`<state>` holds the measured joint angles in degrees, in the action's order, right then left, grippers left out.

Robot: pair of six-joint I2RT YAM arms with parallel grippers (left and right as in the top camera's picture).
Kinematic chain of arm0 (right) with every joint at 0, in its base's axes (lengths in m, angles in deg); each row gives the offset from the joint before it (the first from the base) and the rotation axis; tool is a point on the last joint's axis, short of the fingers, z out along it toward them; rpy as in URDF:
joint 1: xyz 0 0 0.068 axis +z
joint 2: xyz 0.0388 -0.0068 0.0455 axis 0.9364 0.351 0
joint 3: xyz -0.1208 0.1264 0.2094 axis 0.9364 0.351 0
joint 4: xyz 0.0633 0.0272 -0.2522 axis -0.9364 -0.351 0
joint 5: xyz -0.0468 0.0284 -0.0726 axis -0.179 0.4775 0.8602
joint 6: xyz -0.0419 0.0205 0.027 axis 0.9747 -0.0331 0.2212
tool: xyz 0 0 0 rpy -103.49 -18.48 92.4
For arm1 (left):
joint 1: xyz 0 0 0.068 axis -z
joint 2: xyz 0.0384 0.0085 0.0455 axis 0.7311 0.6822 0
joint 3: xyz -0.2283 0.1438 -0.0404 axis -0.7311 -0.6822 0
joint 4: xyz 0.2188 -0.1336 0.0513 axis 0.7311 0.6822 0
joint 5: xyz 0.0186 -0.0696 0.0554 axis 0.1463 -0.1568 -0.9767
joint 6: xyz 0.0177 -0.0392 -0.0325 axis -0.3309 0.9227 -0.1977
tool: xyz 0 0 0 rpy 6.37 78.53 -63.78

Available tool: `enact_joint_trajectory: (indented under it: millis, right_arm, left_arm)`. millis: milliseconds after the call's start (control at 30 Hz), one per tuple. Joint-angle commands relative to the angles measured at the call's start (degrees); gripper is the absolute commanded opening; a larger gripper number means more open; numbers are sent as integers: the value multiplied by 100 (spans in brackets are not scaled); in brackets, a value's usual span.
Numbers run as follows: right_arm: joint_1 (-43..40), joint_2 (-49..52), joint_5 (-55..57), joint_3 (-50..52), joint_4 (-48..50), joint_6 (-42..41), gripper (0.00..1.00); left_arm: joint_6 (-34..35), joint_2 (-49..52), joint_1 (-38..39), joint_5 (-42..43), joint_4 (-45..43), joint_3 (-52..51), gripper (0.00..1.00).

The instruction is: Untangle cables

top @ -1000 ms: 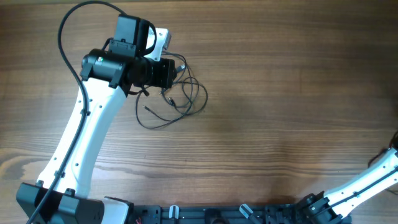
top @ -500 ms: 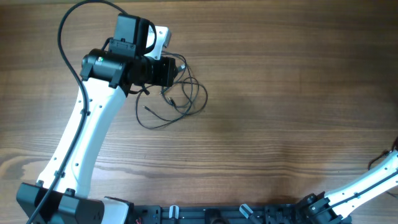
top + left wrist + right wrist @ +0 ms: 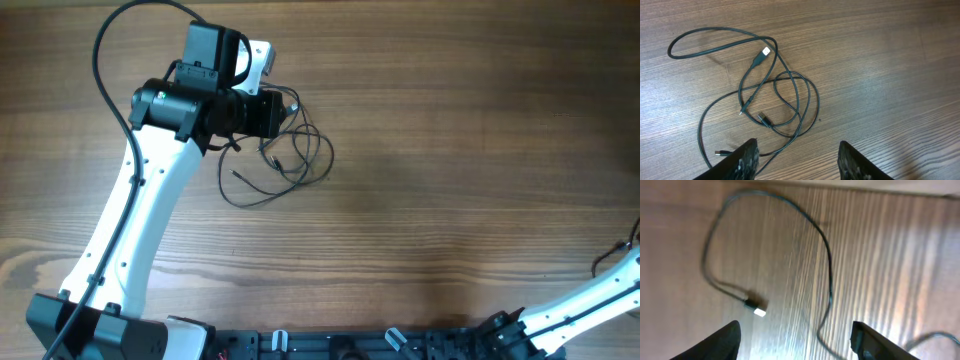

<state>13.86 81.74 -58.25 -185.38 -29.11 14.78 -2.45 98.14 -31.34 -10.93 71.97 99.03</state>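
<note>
A tangle of thin black cables [image 3: 290,160] lies on the wooden table [image 3: 450,150], just right of my left gripper [image 3: 272,112]. In the left wrist view the loops [image 3: 790,100] overlap, with a silvery plug [image 3: 766,51] on top and a smaller plug [image 3: 720,151] beside my left finger [image 3: 747,160]. My left gripper [image 3: 800,162] is open and holds nothing. The blurred right wrist view shows a separate cable [image 3: 829,265] on the table, with its plug [image 3: 756,311] ahead. My right gripper [image 3: 797,345] is open above it, and the strand runs between the fingers untouched.
The left arm [image 3: 130,230] reaches from the bottom left, with its thick black robot cable [image 3: 105,70] arching above it. Only the right arm's forearm [image 3: 590,295] shows at the bottom right in the overhead view. The arm bases [image 3: 350,345] line the front edge.
The right forearm has slid slightly down and toward the right edge. The left arm and the tangle have not moved.
</note>
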Motion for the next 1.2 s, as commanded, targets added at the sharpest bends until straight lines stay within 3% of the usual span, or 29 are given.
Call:
enact_joint_trajectory:
  millis: [0, 367, 667, 833, 1167]
  right_arm:
    - [138, -507, 411, -44, -219, -350, 74]
    - [966, -1521, 621, -44, -831, -437, 73]
    - [2039, -3005, 1058, 48, -1084, -136, 77]
    - [2103, -3357, 1281, 861, -1377, -205, 79]
    - [2127, -4793, 1519, 2616, -1073, -315, 88]
  left_arm:
    - [-90, -127, 0, 79, -173, 105, 53]
    - [-87, -127, 0, 116, -466, 105, 57]
    - [-90, -129, -195, 72, -586, 107, 56]
    - [-308, -214, -529, 72, -437, 107, 56]
    - [-354, -365, -1145, 76, -420, 107, 56]
